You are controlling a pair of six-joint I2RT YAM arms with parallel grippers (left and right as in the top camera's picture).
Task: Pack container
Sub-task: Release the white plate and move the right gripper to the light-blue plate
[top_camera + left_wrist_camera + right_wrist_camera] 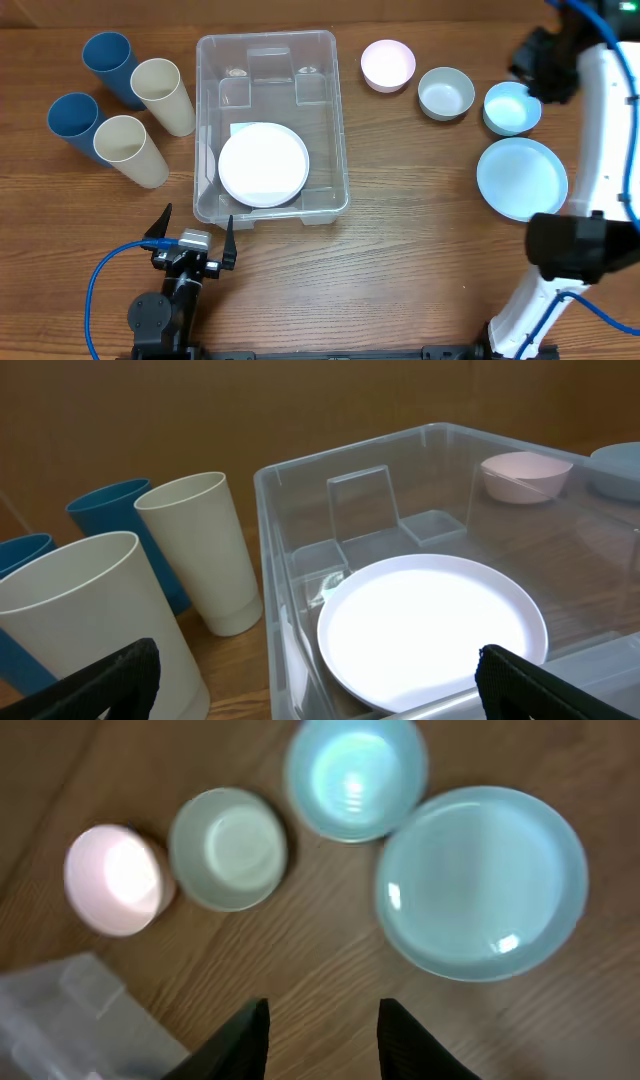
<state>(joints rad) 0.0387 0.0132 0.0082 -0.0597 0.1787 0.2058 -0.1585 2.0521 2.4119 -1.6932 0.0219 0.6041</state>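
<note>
Clear glossy plastic container [325, 120] on matt wood-grain table [420, 250]

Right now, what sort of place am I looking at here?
Probably a robot lab bench, not a real kitchen: a wooden table with cups, bowls and a clear container laid out in tidy groups, and robot arms at its near edge.

Bright even light; right wrist view blurred.
</note>
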